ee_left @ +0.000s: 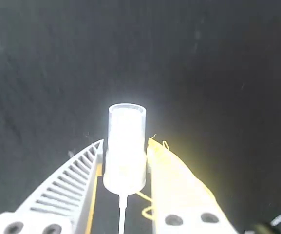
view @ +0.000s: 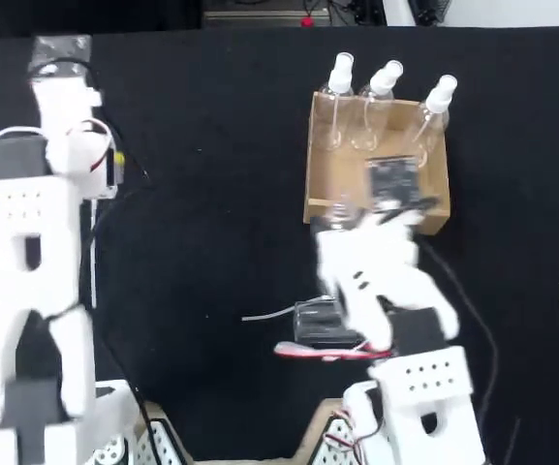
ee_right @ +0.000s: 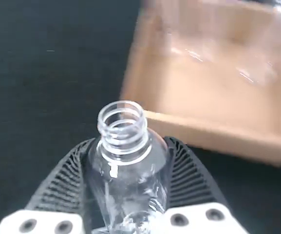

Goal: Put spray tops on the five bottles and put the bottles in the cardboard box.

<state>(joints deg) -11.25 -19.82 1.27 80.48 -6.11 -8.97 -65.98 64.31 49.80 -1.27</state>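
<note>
The left claw [ee_left: 125, 146] clenches a white plastic spray top [ee_left: 125, 127], the right claw [ee_right: 130, 143] a clear uncapped bottle [ee_right: 122, 126], seemingly beside the brown cardboard box [ee_right: 213, 130].

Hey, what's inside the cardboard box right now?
Three bottles with spray tops sit along the far wall of the cardboard box. The right arm covers part of the box's near floor, so anything there cannot be seen.
</note>
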